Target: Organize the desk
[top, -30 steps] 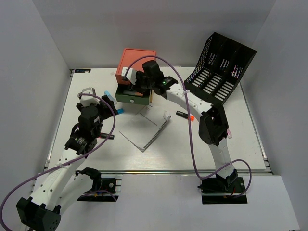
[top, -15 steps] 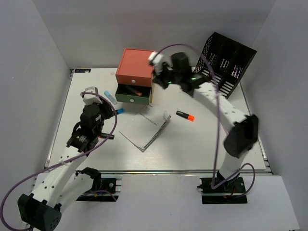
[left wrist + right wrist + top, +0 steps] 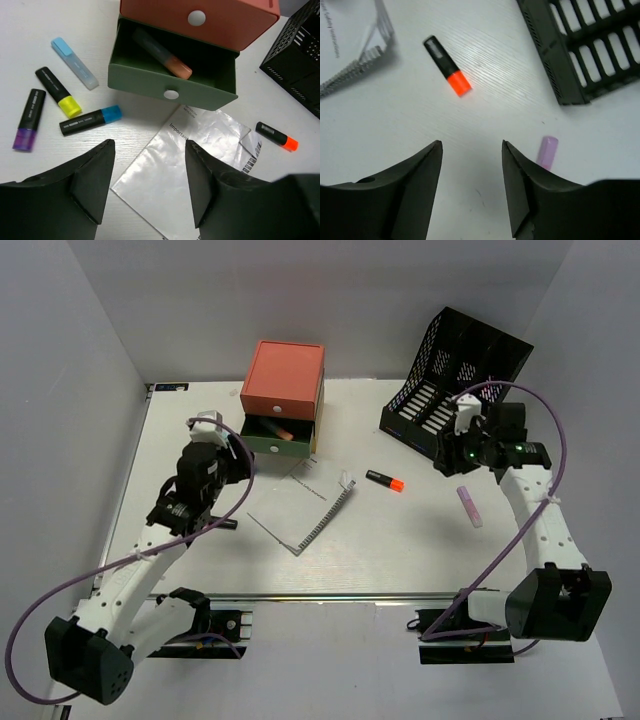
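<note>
Plain grey walls enclose the large flat white rectangular desk (image 3: 420,550), which fills the view's middle, with a metal rail along its 6 o'clock edge. The left gripper (image 3: 150,147) and right gripper (image 3: 471,146) both gape, empty. The right arm has swung from the orange-topped drawer box (image 3: 285,375) at 12 o'clock to the black mesh file rack (image 3: 460,365) at 2 o'clock.

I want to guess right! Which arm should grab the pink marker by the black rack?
Right. The right gripper, open, hovers close to the pink marker; the left gripper is across the desk by the drawer box.
</note>
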`<act>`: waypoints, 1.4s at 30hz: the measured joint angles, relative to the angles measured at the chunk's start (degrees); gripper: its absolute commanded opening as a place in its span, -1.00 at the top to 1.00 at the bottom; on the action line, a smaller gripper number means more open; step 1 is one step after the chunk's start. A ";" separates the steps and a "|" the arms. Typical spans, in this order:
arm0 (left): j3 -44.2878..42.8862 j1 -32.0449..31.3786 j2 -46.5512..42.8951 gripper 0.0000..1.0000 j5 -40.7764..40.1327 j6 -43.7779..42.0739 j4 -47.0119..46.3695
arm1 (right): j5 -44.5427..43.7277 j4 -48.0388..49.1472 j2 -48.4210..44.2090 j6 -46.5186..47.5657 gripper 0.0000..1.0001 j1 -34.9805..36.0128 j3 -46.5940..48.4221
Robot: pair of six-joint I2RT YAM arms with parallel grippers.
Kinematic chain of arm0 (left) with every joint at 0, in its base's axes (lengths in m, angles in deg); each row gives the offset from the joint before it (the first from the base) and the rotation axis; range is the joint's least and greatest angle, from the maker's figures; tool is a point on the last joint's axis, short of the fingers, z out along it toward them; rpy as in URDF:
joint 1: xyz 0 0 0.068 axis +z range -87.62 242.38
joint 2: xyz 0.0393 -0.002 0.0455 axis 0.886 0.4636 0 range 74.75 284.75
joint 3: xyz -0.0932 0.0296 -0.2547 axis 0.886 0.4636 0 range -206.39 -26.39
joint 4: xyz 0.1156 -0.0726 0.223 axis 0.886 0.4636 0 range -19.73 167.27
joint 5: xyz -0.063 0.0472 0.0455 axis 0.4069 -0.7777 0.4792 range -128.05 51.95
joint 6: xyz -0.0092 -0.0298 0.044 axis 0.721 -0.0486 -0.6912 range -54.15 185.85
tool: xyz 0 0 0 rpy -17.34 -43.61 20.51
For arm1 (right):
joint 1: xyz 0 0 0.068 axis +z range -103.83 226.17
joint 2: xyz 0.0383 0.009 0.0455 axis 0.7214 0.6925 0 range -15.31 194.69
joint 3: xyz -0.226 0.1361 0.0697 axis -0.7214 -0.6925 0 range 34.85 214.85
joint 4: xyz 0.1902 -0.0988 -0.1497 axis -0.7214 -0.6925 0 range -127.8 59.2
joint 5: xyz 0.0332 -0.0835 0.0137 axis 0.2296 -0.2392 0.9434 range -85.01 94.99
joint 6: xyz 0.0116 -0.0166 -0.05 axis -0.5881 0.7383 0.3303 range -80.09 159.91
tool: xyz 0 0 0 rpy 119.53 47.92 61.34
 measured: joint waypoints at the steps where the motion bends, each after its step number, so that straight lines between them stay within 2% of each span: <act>1: 0.00 0.11 -0.81 -0.46 0.00 -0.42 0.37 | -0.83 -1.05 -0.55 0.76 -0.19 -0.96 0.00; 9: 0.15 0.22 -8.41 -0.64 0.70 -2.25 0.46 | -9.14 -6.05 0.81 8.07 -0.28 -7.91 -2.75; 15: 0.15 0.22 -8.35 -0.68 3.17 -2.49 0.50 | -12.02 -8.44 7.19 12.66 -0.36 -9.70 -4.94; 25: 0.17 0.22 -8.35 -0.68 4.68 -2.64 0.50 | -15.10 -2.89 14.62 14.40 -0.17 -10.54 -9.51; 38: 0.20 0.22 -8.26 -0.69 4.66 -2.64 0.50 | -15.87 6.10 20.79 16.02 -0.19 -12.13 -11.82; 42: 0.20 0.22 -8.09 -0.68 4.66 -2.64 0.50 | -15.96 7.39 21.84 17.09 -0.13 -12.63 -12.07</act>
